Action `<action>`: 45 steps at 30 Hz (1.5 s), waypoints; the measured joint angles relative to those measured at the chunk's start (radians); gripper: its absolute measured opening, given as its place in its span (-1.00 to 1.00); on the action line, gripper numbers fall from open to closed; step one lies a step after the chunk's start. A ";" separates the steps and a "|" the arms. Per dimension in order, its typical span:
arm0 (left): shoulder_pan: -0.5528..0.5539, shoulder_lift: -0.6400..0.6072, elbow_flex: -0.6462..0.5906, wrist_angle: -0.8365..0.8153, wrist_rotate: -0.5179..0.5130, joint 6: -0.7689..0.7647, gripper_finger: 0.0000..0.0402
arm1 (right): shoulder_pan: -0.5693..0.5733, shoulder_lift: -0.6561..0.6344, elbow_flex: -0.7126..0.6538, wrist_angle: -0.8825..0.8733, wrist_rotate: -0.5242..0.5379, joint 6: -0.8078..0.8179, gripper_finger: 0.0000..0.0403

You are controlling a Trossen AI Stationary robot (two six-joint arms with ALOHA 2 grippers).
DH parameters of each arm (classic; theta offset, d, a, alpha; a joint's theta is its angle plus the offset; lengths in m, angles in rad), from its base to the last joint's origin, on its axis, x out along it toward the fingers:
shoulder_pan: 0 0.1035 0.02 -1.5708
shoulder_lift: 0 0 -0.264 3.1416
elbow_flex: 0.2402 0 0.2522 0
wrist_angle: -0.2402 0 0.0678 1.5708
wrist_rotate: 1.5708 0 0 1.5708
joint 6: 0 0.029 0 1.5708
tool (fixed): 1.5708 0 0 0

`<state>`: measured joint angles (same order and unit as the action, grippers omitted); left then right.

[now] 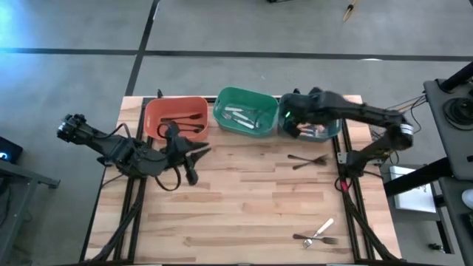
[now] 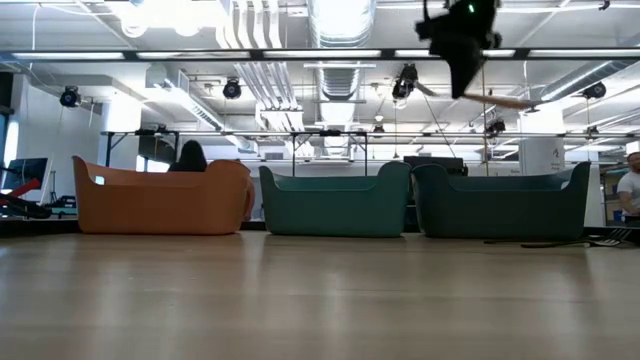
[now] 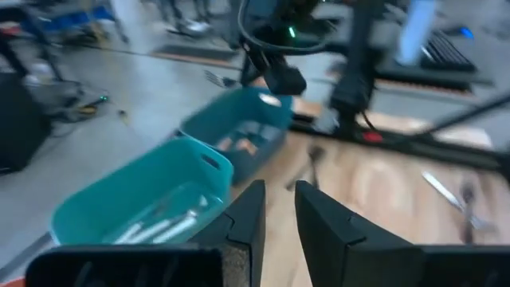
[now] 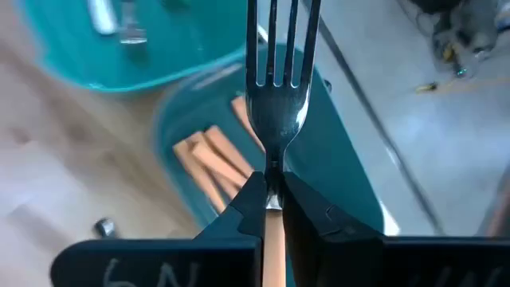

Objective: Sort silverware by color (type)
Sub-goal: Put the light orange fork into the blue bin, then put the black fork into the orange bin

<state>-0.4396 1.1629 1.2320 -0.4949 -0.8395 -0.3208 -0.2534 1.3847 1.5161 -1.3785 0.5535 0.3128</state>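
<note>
Right wrist view: orange-handled fork (image 4: pixel 277 104), tines pointing away from the wrist, pinched at its neck by the right gripper (image 4: pixel 272 195) directly above the teal bin (image 4: pixel 335 171) (orange handles inside). Left gripper (image 1: pixel 194 151) is moving, fingers parted.

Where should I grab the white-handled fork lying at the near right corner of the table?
Grip the white-handled fork across its pale handle, coming straight down from above. It lies flat, slanted, with a dark fork crossing close by its tine end, so the handle's far end is the freest part.
</note>
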 joint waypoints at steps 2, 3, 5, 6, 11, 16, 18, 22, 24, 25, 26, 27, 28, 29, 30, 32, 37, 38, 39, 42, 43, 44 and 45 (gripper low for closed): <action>0.013 0.000 0.000 0.030 -0.037 0.005 -0.73 | -0.080 -0.065 -0.106 0.109 -0.061 -0.078 -0.93; 0.019 0.000 0.000 0.046 -0.050 0.010 -0.73 | -0.117 -0.092 -0.154 0.154 -0.099 -0.117 -0.93; 0.030 0.000 0.000 0.079 -0.073 0.017 -0.73 | -0.180 -0.131 -0.237 0.226 -0.160 -0.182 -0.93; 0.035 0.000 0.000 0.096 -0.087 0.019 -0.73 | -0.208 -0.146 -0.269 0.250 -0.184 -0.210 -0.93; 0.042 0.000 0.000 0.149 -0.165 0.025 -0.73 | -0.302 -0.177 -0.380 0.294 -0.216 -0.324 -0.93; 0.042 0.000 0.000 0.159 -0.202 0.029 -0.73 | -0.346 -0.168 -0.453 0.333 -0.221 -0.383 -0.87; 0.042 0.001 0.000 0.159 -0.202 0.029 -0.73 | -0.349 -0.165 -0.471 0.344 -0.221 -0.375 -0.78; 0.042 0.001 0.000 0.158 -0.202 0.029 -0.73 | -0.349 -0.165 -0.482 0.345 -0.229 -0.355 -0.55; 0.042 0.000 0.000 0.157 -0.201 0.033 -0.73 | -0.351 -0.165 -0.469 0.328 -0.261 -0.320 -0.46; 0.042 0.000 0.000 0.156 -0.201 0.042 -0.73 | -0.351 -0.165 -0.456 0.318 -0.287 -0.296 -0.42; 0.042 -0.002 0.000 0.156 -0.200 0.054 -0.73 | -0.349 -0.165 -0.438 0.304 -0.320 -0.274 -0.39; 0.042 -0.003 0.000 0.156 -0.200 0.066 -0.73 | -0.347 -0.166 -0.422 0.284 -0.364 -0.253 -0.36; 0.041 -0.006 0.000 0.155 -0.199 0.074 -0.73 | -0.345 -0.167 -0.407 0.261 -0.421 -0.238 -0.34; 0.040 -0.011 0.000 0.153 -0.196 0.076 -0.73 | -0.340 -0.167 -0.393 0.238 -0.482 -0.225 -0.32; 0.040 -0.016 0.000 0.153 -0.188 0.076 -0.73 | -0.331 -0.167 -0.382 0.221 -0.540 -0.219 -0.32; 0.040 -0.030 0.000 0.151 -0.151 0.076 -0.73 | -0.297 -0.168 -0.371 0.192 -0.634 -0.219 -0.31; 0.039 -0.057 0.000 0.123 -0.012 0.052 -0.73 | -0.159 -0.169 -0.404 0.119 -0.693 -0.201 -0.35; 0.038 -0.061 0.000 0.113 -0.006 0.047 -0.73 | -0.132 -0.169 -0.418 0.113 -0.693 -0.193 -0.36; 0.036 -0.064 0.000 0.102 -0.006 0.042 -0.73 | -0.108 -0.169 -0.432 0.112 -0.693 -0.178 -0.36; 0.036 -0.068 0.000 0.079 -0.006 0.042 -0.73 | -0.053 -0.169 -0.485 0.131 -0.687 -0.130 -0.36; 0.036 -0.068 0.000 0.075 -0.006 0.042 -0.73 | -0.039 -0.169 -0.506 0.152 -0.684 -0.113 -0.35; 0.036 -0.068 0.000 0.075 -0.006 0.042 -0.73 | -0.028 -0.169 -0.528 0.177 -0.684 -0.093 -0.35; 0.036 -0.068 0.000 0.074 -0.006 0.042 -0.73 | -0.020 -0.168 -0.550 0.199 -0.684 -0.078 -0.35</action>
<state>-0.4038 1.0950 1.2320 -0.4206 -0.8459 -0.2787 -0.2734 1.2166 0.9659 -1.1795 -0.1304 0.2350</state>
